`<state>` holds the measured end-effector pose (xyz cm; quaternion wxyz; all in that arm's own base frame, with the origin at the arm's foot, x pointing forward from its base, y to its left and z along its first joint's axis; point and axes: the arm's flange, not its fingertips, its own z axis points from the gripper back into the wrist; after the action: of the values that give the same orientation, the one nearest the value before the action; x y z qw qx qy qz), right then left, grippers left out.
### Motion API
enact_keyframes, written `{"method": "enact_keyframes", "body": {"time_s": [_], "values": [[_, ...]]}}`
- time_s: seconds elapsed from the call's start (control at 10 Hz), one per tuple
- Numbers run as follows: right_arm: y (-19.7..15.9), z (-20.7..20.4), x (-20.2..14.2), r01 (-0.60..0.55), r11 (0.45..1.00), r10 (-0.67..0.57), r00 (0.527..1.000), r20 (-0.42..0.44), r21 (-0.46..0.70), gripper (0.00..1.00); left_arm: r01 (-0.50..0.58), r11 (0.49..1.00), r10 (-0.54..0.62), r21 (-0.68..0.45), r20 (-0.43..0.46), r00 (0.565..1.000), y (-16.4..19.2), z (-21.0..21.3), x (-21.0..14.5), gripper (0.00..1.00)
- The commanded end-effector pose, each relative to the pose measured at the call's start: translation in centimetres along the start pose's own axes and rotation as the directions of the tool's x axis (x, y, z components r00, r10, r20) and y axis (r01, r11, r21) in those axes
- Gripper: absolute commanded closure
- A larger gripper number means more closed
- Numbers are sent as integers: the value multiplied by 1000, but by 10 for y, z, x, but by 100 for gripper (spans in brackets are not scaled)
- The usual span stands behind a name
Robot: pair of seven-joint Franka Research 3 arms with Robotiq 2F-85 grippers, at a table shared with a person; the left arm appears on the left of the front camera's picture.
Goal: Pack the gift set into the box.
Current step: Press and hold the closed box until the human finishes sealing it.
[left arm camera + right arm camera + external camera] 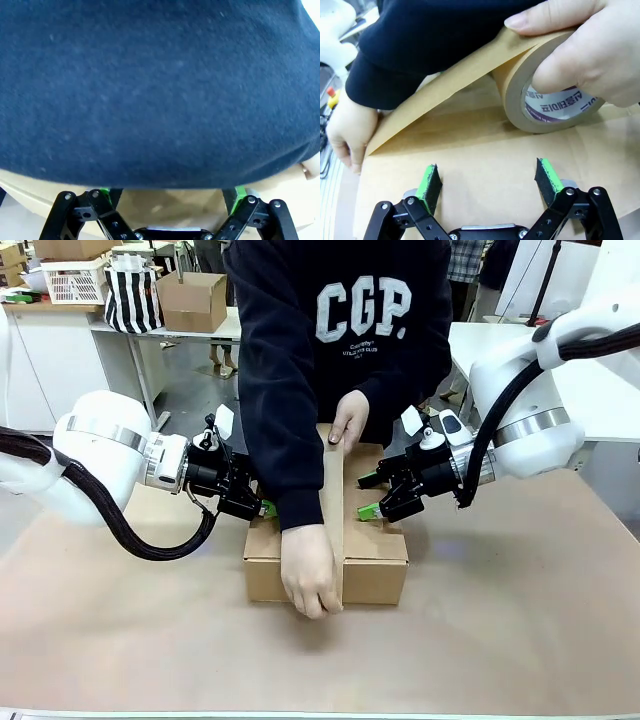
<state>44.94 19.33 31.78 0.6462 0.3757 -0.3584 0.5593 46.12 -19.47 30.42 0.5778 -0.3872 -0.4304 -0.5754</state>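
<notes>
The box [375,562] stands closed at the table's middle, and the gift set is hidden. A person leans over it, drawing a strip of brown tape [333,502] along the top seam. One hand [311,575] presses the tape's end at the near side. The other hand [580,45] holds the tape roll [555,102] at the far edge. My left gripper [262,508] is open at the box's left top edge, with the person's dark sleeve [160,85] right before it. My right gripper [488,182] is open, its pads just above the right flap [485,145].
Behind the person, tables carry a smaller carton [192,300], a white basket [75,280] and a striped bag [132,295]. The brown tabletop [520,620] lies bare in front of the box and to both sides.
</notes>
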Motion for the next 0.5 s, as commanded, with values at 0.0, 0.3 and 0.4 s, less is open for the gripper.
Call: {"method": "enact_keyframes", "body": {"time_s": [0.0,0.3,0.4], "values": [[3,0,-4,1,1000,-1,1000,-6,-4,0,9,1000,-9,2,5,1000,-1,0,-4,0],[3,0,-4,1,1000,-1,1000,-6,-4,0,9,1000,-9,2,5,1000,-1,0,-4,0],[3,0,-4,1,1000,-1,1000,-6,-4,0,9,1000,-9,2,5,1000,-1,0,-4,0]]}}
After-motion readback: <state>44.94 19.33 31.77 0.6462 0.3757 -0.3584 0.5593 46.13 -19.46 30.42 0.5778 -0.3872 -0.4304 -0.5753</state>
